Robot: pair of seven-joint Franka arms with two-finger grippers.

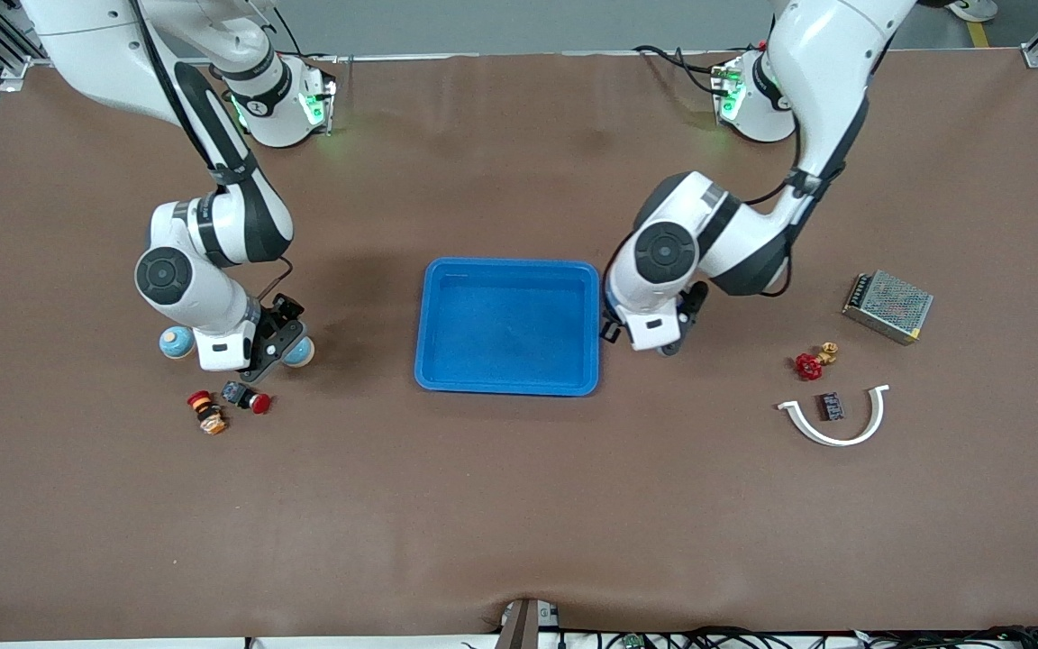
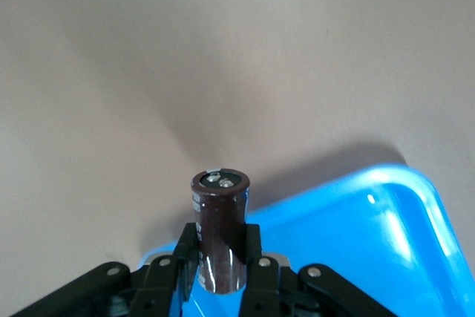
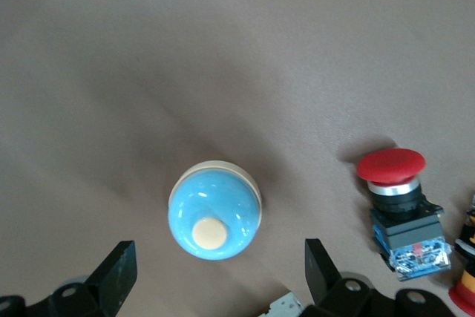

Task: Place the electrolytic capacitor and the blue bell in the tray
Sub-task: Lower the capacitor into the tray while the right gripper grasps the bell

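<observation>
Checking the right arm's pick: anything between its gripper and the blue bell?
Nothing visible. The right gripper is open above the blue bell, which sits on bare table between the fingertips in the right wrist view. The red pushbutton lies beside it, outside the fingers. The left gripper holds the capacitor by the tray.

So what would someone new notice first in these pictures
The shallow bright-blue rectangular plastic tray at the table's middle draws the eye first. Beside its rim toward the left arm's end, the left gripper is shut on a dark brown cylindrical electrolytic capacitor. Toward the right arm's end, the right gripper hangs open over a round light-blue bell with a cream button.
</observation>
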